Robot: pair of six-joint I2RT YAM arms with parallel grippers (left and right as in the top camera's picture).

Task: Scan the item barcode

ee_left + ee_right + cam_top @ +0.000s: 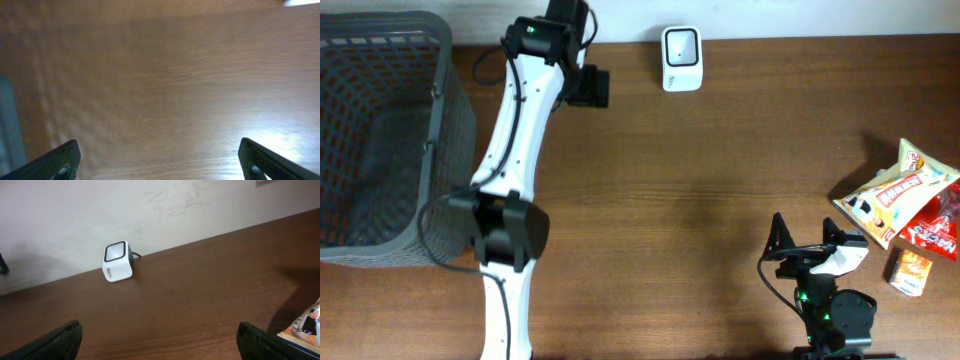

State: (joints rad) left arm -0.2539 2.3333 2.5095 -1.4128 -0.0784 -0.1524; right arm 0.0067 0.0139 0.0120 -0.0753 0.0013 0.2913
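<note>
The white barcode scanner (681, 58) stands at the table's far edge, with its window up; the right wrist view shows the scanner (118, 261) against the wall. The items lie at the right: a yellow-white snack bag (895, 190), a red packet (935, 230) and a small orange box (910, 270). A corner of the snack bag (306, 327) shows in the right wrist view. My right gripper (808, 238) (160, 342) is open and empty, left of the items. My left gripper (592, 88) (160, 165) is open over bare wood, left of the scanner.
A large grey mesh basket (445, 120) fills the table's left end, close beside my left arm (510, 150). A wall runs behind the table's far edge. Brown wood lies between the scanner and the items.
</note>
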